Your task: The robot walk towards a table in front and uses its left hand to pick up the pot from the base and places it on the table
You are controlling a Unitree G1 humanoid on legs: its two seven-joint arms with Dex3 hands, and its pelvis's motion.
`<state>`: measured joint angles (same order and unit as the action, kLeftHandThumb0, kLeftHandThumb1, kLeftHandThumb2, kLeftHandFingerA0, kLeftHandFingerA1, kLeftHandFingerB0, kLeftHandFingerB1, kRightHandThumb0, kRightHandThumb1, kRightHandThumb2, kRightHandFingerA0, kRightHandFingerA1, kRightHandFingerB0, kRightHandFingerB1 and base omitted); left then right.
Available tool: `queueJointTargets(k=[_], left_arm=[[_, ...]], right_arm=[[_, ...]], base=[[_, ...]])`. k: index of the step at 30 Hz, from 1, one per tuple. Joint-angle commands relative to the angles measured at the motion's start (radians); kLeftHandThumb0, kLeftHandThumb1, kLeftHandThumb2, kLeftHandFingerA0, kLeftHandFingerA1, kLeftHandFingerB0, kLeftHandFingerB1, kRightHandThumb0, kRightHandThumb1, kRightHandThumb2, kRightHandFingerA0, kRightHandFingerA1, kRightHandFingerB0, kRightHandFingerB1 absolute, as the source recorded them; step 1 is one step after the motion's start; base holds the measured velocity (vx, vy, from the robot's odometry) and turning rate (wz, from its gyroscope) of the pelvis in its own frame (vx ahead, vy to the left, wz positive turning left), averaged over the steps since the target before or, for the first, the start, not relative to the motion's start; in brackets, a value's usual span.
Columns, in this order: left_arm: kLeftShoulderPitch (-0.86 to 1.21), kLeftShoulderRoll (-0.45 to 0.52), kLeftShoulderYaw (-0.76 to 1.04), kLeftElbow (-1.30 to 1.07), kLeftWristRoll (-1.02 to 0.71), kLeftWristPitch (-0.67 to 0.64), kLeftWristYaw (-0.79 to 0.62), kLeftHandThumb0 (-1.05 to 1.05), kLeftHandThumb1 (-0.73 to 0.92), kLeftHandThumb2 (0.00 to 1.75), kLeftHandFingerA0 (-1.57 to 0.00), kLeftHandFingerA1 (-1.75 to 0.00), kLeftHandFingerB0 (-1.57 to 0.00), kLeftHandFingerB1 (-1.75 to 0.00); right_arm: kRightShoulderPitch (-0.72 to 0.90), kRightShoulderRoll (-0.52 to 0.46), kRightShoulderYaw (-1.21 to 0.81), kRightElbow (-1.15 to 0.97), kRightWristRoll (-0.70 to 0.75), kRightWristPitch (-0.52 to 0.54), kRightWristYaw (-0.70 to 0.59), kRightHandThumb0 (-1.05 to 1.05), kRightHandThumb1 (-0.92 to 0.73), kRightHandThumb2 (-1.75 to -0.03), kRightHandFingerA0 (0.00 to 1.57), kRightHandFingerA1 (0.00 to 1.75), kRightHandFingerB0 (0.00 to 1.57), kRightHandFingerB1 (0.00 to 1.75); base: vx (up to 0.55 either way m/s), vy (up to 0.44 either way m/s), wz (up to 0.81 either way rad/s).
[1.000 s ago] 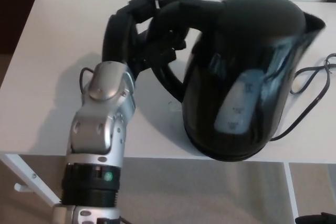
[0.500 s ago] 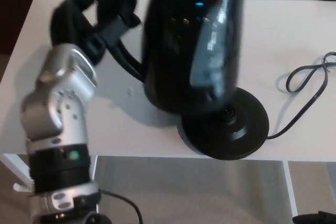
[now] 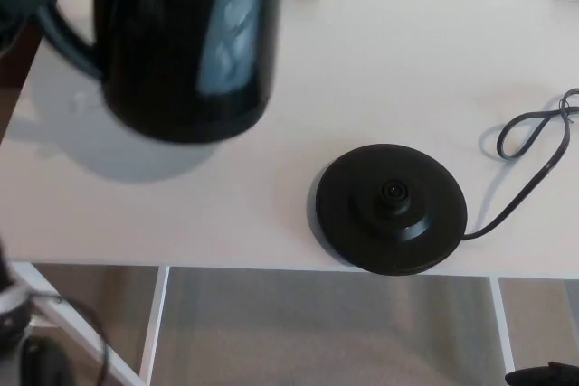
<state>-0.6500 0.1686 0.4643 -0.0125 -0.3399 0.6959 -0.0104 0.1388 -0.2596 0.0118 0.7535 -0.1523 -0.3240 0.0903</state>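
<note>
glossy black pot (image 3: 181, 42), seemingly aloft, left of round base (image 3: 391, 208)

Soft, even light is brightening the table (image 3: 407, 51). Left of the base (image 3: 391, 208), the pot (image 3: 181, 42) is blurring slightly, reflecting pale glare and casting a diffuse shadow.
</note>
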Motion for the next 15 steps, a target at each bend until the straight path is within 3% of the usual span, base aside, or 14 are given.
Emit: queueJointTargets(k=[1, 7, 8, 12, 14, 15], left_arm=[[0.062, 0.073, -0.029, 0.017, 0.008, -0.153, -0.107, -0.25, 0.75, 0.63, -0.77, -1.53, -0.69, -1.0], [0.133, 0.116, -0.098, 0.042, 0.065, -0.276, -0.155, -0.26, 0.78, 0.65, -0.71, -1.61, -0.66, -1.05], [0.176, 0.131, -0.147, 0.051, 0.116, -0.347, -0.179, -0.28, 0.76, 0.67, -0.78, -1.53, -0.77, -0.95], [0.282, 0.147, -0.276, 0.035, 0.244, -0.51, -0.179, -0.29, 0.82, 0.64, -0.82, -1.44, -0.73, -0.99], [0.288, 0.151, -0.287, 0.037, 0.247, -0.526, -0.175, -0.29, 0.82, 0.64, -0.82, -1.44, -0.73, -0.99], [0.316, 0.151, -0.329, 0.014, 0.268, -0.515, -0.173, -0.28, 0.82, 0.66, -0.81, -1.32, -0.76, -0.89]], right_arm=[[-0.002, -0.017, 0.002, 0.022, -0.008, -0.002, -0.012, -0.45, -0.55, -0.57, 0.86, 0.54, 0.69, 0.49], [-0.01, -0.018, 0.005, 0.037, -0.009, -0.01, -0.017, -0.45, -0.55, -0.57, 0.88, 0.54, 0.7, 0.49], [-0.01, -0.014, 0.001, 0.029, -0.002, -0.003, -0.015, -0.44, -0.55, -0.57, 0.87, 0.54, 0.69, 0.49], [-0.001, -0.013, -0.002, 0.005, 0.004, 0.011, -0.011, -0.43, -0.55, -0.57, 0.86, 0.54, 0.68, 0.49], [0.0, -0.013, -0.002, 0.003, 0.004, 0.012, -0.011, -0.43, -0.55, -0.57, 0.86, 0.54, 0.68, 0.49], [-0.006, -0.012, 0.001, 0.007, -0.001, 0.014, -0.016, -0.45, -0.55, -0.57, 0.85, 0.54, 0.68, 0.49]], base=[[0.0, 0.0, 0.0], [0.0, 0.0, 0.0], [0.0, 0.0, 0.0], [0.0, 0.0, 0.0], [0.0, 0.0, 0.0], [0.0, 0.0, 0.0]])
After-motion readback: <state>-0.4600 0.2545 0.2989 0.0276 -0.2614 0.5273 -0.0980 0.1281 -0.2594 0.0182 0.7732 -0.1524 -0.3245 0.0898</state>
